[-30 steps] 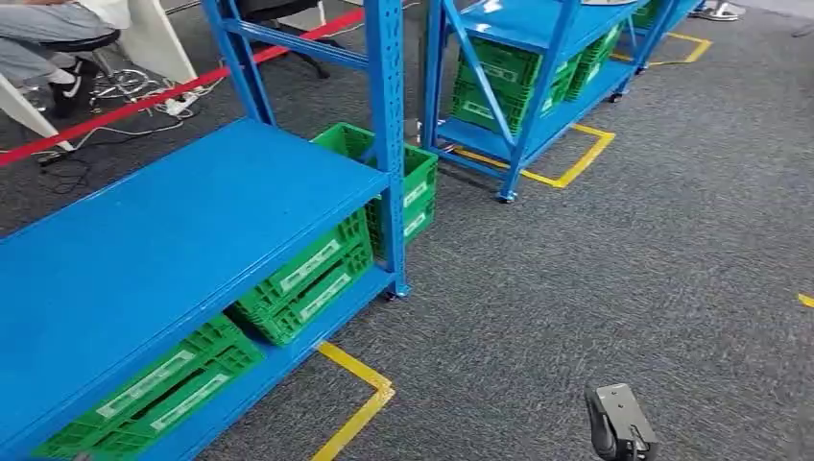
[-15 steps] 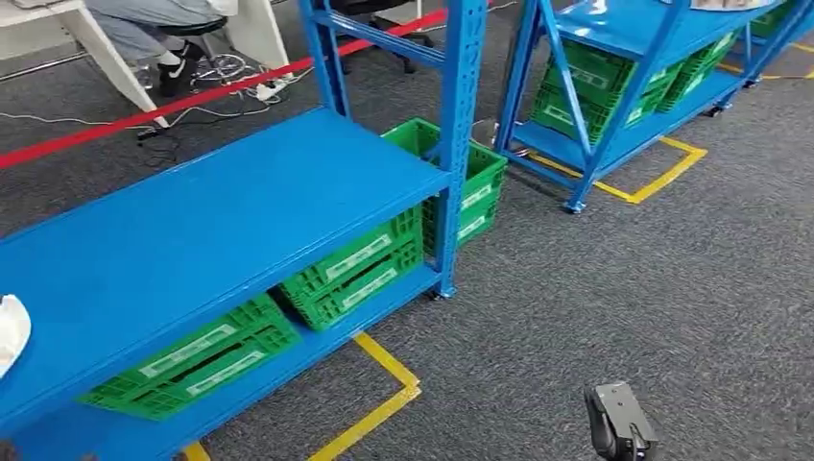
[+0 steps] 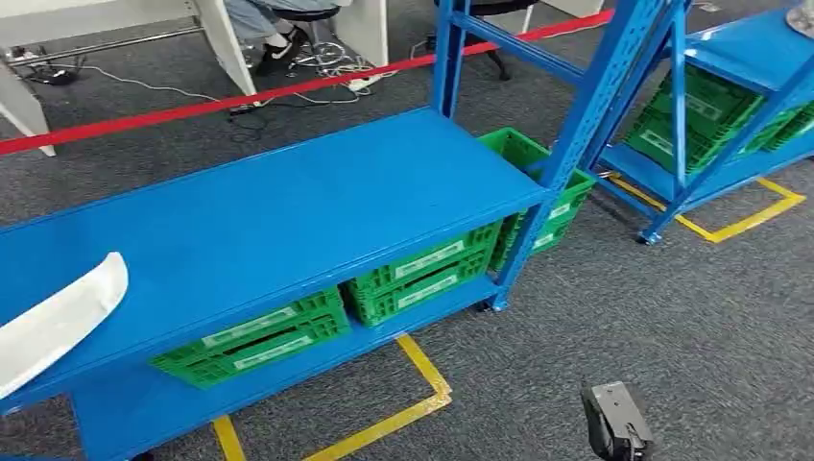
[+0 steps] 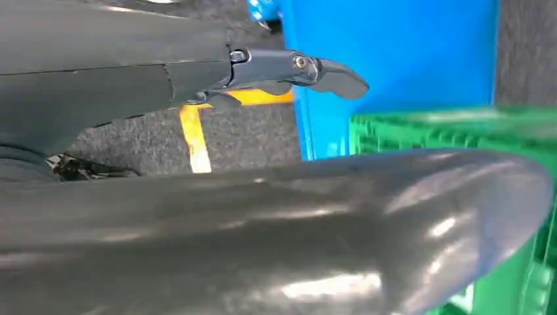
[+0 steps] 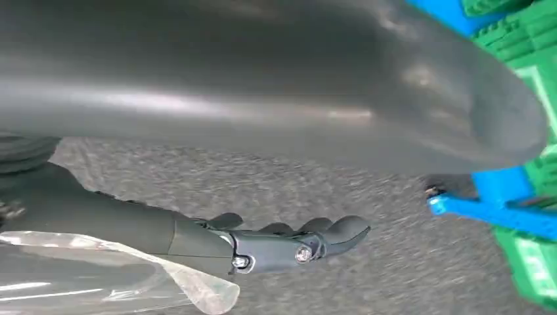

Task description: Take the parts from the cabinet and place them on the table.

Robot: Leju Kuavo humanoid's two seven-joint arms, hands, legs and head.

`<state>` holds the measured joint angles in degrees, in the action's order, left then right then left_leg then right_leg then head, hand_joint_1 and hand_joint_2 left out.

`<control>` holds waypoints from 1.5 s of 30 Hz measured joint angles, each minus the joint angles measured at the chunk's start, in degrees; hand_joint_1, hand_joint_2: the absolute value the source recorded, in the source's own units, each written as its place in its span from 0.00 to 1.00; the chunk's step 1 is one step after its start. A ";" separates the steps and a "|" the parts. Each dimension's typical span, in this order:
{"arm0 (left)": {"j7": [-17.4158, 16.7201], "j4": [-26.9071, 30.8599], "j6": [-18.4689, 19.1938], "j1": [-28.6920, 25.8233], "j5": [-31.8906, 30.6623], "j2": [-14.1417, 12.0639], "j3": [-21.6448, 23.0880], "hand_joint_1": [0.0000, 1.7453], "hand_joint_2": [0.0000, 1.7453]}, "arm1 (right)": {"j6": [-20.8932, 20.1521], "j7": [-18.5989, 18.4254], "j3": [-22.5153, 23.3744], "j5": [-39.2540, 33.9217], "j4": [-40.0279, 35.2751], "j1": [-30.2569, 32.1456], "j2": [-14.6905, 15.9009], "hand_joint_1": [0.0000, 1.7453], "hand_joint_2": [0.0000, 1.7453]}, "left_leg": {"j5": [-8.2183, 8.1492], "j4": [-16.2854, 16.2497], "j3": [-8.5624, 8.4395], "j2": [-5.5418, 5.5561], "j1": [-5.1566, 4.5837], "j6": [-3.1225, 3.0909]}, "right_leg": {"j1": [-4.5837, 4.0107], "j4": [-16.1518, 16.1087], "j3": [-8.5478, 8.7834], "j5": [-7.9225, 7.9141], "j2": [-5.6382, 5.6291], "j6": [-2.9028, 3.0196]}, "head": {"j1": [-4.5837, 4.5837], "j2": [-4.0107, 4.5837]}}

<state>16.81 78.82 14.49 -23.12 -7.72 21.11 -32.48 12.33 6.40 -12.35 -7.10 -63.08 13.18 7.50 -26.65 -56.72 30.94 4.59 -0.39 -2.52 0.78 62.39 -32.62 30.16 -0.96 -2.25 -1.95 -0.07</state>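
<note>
A long white curved part (image 3: 59,320) lies on the blue middle shelf (image 3: 288,211) of the near cabinet, at its left end. My left hand (image 4: 289,69) hangs low beside the cabinet's bottom shelf and a green crate (image 4: 460,131), fingers straight and apart from the thick thumb, holding nothing. My right hand (image 5: 289,246) hangs over the grey carpet with its fingers stretched out and nothing in them. A clear plastic film (image 5: 98,275) shows beside its palm. A dark end of my right arm (image 3: 614,423) pokes in at the lower right of the head view, far from the part.
Green crates (image 3: 422,274) stand on the middle and right of the cabinet's bottom shelf, and one more (image 3: 538,178) stands behind its right post. A second blue rack (image 3: 730,115) with crates stands at the right. Yellow floor tape (image 3: 422,384) marks the carpet, and a red belt is strung above it. A seated person's legs (image 3: 259,19) are at the back.
The whole picture has slid to the right, so the camera has turned left. The white part has come into view on the shelf. My right arm keeps its place in the frame.
</note>
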 joint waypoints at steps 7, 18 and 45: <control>-0.94 0.00 -0.83 -0.60 1.86 -0.07 -0.55 0.00 0.00 | -0.31 -0.02 -2.14 0.04 1.18 -2.26 0.00 0.00 0.00 | -0.48 -1.40 1.64 1.24 0.01 2.39 | 0.47 -5.68 2.83 -1.01 -1.13 1.90 | 0.11 0.00; -0.96 0.07 -1.12 -0.18 2.45 -0.35 -0.79 0.00 0.00 | -0.28 0.42 -3.65 -0.39 2.99 -4.01 0.00 0.00 0.00 | -0.86 -0.50 0.19 -9.15 -0.46 1.56 | -0.63 -5.45 3.60 0.28 7.59 1.81 | 0.79 0.00; -1.05 0.13 -1.99 -0.69 2.10 -0.35 -1.23 0.00 1.00 | -0.88 0.92 -4.31 -3.69 4.63 -4.19 0.17 0.00 0.00 | -3.14 -11.75 6.10 -4.15 0.74 2.84 | 0.21 -4.73 2.67 -0.34 1.44 2.32 | 0.63 0.00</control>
<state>15.76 78.95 12.50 -23.81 -5.62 20.76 -33.70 11.45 7.32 -16.65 -10.80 -58.45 8.99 7.67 -29.79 -68.47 37.04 0.44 0.35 0.33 0.99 57.66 -29.95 29.82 0.47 0.07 -1.31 -0.07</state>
